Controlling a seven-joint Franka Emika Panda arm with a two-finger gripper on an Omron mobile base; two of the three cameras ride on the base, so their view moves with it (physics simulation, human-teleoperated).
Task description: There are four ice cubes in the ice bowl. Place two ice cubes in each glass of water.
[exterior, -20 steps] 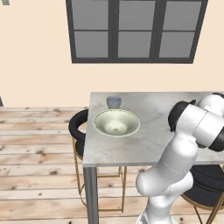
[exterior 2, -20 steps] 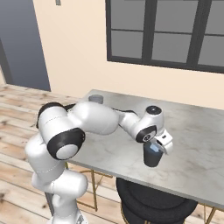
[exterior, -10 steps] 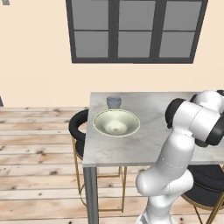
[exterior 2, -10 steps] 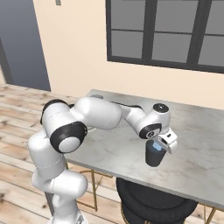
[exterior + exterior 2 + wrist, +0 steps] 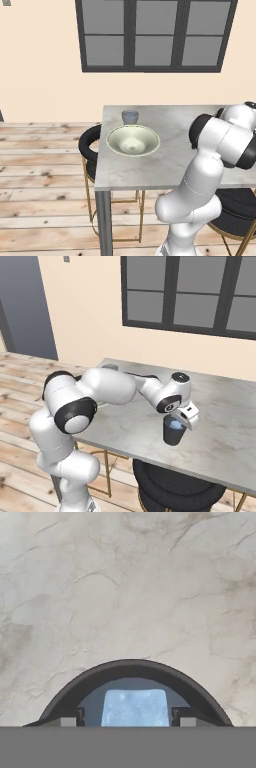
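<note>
arm — reaches forward from the base, elbow bent, forearm angled to its right | wrist — bent downward, hand vertical | gripper (image 5: 174, 425) — points straight down | fingertips (image 5: 68, 721) — well apart, jaws parted, nothing clamped between them

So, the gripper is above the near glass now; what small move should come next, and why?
Probably lift the gripper straight up. Its jaws stand apart over the glass, and an ice cube shows inside the rim, seemingly released.
</note>
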